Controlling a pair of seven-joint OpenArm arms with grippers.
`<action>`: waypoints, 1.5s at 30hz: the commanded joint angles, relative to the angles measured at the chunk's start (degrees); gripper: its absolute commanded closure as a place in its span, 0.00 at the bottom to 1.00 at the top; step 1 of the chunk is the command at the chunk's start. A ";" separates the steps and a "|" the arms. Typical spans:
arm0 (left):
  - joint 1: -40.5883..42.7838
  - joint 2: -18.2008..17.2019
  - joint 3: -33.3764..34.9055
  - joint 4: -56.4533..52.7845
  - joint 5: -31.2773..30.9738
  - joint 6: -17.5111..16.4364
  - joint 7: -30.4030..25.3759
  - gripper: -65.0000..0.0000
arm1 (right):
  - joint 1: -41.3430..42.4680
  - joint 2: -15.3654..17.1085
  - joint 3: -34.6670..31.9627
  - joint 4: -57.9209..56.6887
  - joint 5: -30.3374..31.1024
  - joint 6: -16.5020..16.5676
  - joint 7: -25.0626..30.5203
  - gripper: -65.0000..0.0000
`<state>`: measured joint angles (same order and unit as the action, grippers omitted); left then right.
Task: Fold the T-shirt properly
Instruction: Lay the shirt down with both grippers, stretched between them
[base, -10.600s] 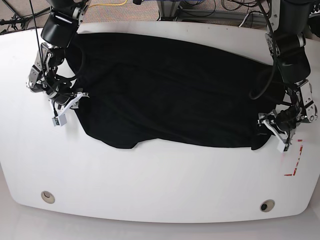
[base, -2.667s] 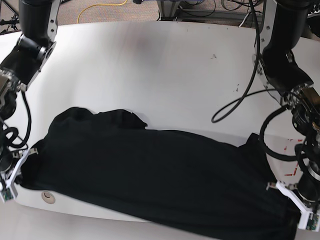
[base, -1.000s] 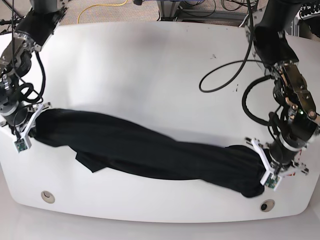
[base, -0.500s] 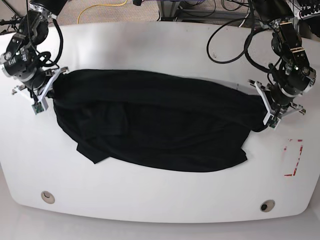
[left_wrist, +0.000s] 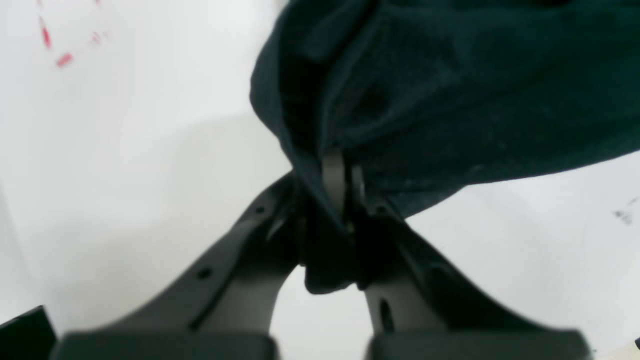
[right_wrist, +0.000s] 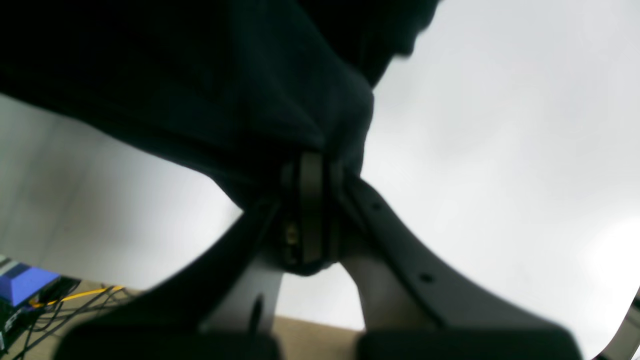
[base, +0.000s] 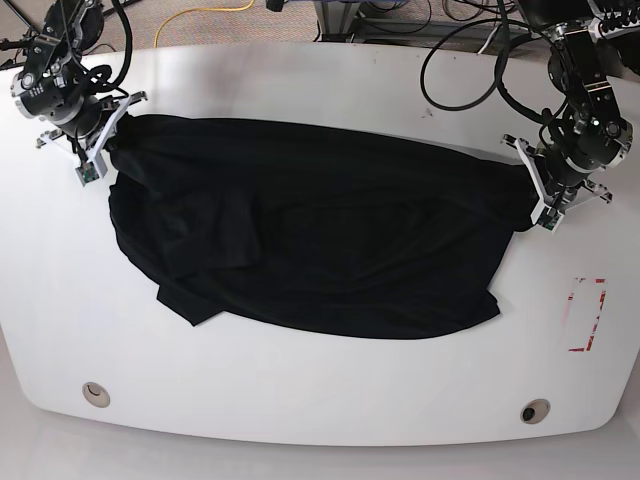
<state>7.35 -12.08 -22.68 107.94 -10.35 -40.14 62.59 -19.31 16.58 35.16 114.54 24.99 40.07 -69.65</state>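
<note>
Currently the T-shirt (base: 320, 235) lies spread across the middle of the white table (base: 300, 390), stretched between both arms. The left gripper (base: 535, 195) is clamped on the cloth's edge at the base view's right; the right gripper (base: 105, 140) is clamped on the opposite edge. Red tape marks (base: 585, 315) lie near the left arm.

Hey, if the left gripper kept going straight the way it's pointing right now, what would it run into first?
The left gripper is shut on the T-shirt, so bunched black cloth is already right ahead of its tips. Beyond that lies the shirt's spread body on the white table, though depth is hard to judge.
</note>
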 joint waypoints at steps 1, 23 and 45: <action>-0.63 -0.98 -0.31 -1.17 -0.07 0.14 -1.97 1.00 | -0.87 -0.36 0.58 0.76 0.55 -0.07 0.86 1.00; -0.19 -2.12 -0.14 -4.78 -0.16 0.14 -2.68 0.81 | -6.05 -3.26 2.43 0.58 0.46 -0.07 0.94 0.37; -8.01 -2.03 -10.95 -0.73 -13.34 0.14 7.00 0.18 | -5.52 -5.55 15.88 0.93 23.40 -0.07 -2.40 0.25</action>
<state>0.27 -13.23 -31.59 106.45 -23.55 -40.07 69.06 -24.88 10.57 50.92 114.37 46.59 39.99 -72.71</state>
